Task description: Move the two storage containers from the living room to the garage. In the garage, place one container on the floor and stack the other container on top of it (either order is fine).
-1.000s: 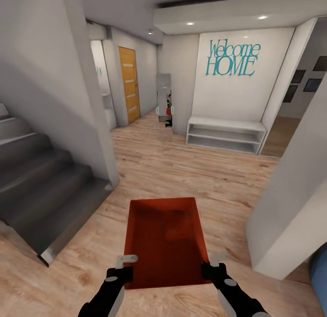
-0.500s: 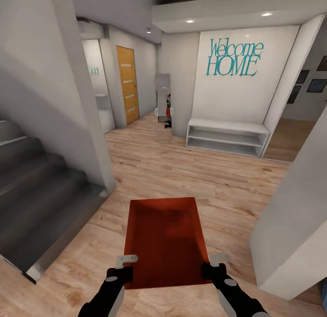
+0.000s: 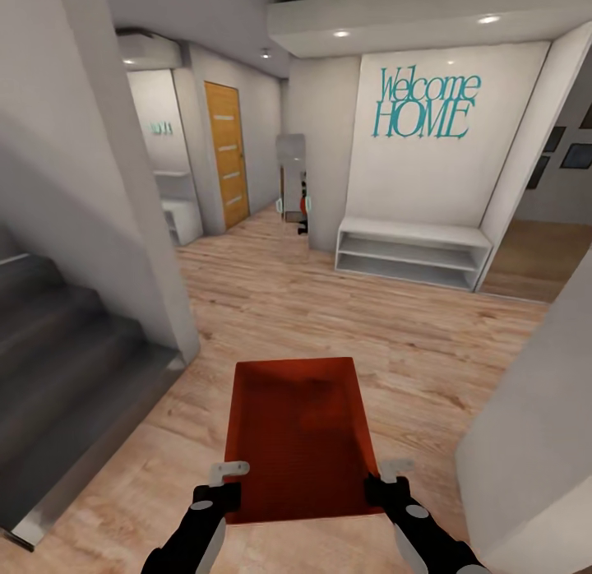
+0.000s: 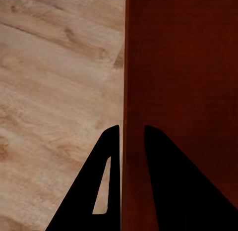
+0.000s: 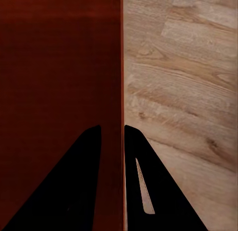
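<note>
We carry one red container (image 3: pixel 298 438) in front of us, held level and low over the wood floor (image 3: pixel 345 311), so that nothing can slide and our head camera sees over it. The left gripper (image 3: pixel 220 483) pinches the left wall near the rear corner, and the right gripper (image 3: pixel 386 479) pinches the right wall in the same way — a hold from two sides keeps the container from tilting. In both wrist views the fingers (image 4: pixel 111 156) stand narrow, one inside and one outside the thin wall (the wall runs straight between them). The second container we cannot report here.

Compared with one second ago, the container and grippers sit at the same place in the picture, but the room has shifted: the grey stairs (image 3: pixel 74 368) slide away to the left, the white bench (image 3: pixel 411 253) and the "Welcome HOME" sign (image 3: pixel 423 105) are a little nearer — we judge that the base rolls forward into the hallway.
</note>
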Motion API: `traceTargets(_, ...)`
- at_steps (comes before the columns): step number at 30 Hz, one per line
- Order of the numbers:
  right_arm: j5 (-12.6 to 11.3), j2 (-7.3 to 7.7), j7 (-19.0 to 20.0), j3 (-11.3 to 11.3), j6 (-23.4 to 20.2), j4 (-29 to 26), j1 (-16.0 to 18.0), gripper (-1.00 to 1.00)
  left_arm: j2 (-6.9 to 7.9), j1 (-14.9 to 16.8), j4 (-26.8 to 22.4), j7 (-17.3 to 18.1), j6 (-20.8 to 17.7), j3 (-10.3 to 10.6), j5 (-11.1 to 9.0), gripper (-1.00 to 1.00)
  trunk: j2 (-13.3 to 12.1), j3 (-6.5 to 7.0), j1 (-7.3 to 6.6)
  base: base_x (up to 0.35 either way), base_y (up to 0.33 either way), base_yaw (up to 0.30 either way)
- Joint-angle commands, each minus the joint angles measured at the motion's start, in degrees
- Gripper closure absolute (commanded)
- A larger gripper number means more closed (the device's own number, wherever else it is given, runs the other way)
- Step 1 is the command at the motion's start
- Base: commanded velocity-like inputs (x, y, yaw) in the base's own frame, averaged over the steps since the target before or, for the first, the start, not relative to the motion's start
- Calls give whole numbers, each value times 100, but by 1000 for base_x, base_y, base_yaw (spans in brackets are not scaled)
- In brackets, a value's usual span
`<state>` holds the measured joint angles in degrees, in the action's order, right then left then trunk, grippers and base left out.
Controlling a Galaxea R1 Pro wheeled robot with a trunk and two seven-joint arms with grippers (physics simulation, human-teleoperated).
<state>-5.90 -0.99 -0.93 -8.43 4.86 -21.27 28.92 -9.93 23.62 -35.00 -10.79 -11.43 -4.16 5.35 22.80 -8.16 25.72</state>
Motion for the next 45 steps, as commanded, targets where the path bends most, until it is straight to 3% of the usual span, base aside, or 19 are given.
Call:
traceTargets(1, -69, 38, -4, -71, 24, 9, 9, 100, -7, 3, -15, -19, -44, -6, 115, 100, 12, -11, 7, 330, -114, 0)
traceTargets(16, -69, 38, -4, -78, 22, 9, 9, 100, -7, 6, -15, -28, -44, -6, 115, 100, 12, -11, 7, 330, -93, 0)
traceTargets(45, -69, 38, -4, -80, 24, 9, 9, 100, -7, 5, -15, -28, -44, -6, 115, 100, 12, -11, 7, 330, -2, 0)
